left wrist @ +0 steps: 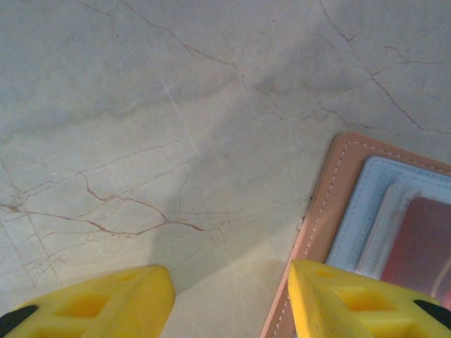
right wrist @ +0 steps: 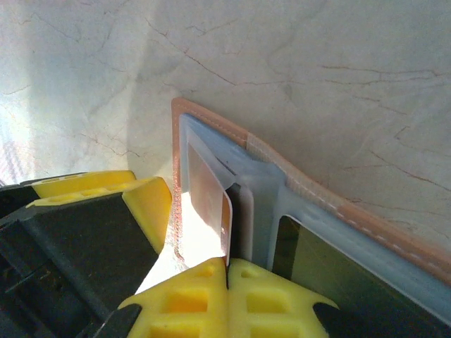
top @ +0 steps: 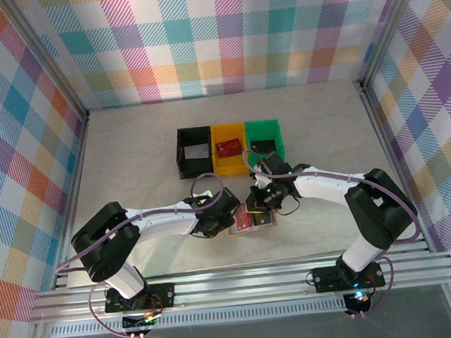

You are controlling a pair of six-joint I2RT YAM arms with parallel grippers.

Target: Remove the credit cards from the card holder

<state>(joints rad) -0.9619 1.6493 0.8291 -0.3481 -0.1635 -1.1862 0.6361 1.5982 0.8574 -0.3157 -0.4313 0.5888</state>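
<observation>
At the right wrist we are seeing right jaws pinching a credit card [right wrist: 210, 201] in the card holder [right wrist: 310, 193]; left wrist: left jaws gaping over counter [left wrist: 176, 141].

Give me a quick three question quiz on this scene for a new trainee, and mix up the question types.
1. True or false: the card holder lies inside the green bin.
2. Multiple choice: what is the right gripper pinching? A) the edge of a credit card standing up out of the holder. B) the rim of the yellow bin. C) nothing.
3. Fill in: in the left wrist view, the left gripper has its fingers ____, one of them over the holder's tan edge.

Key: 1 false, it lies spread open on the table in front of the bins. 2 A. 3 open.
</observation>
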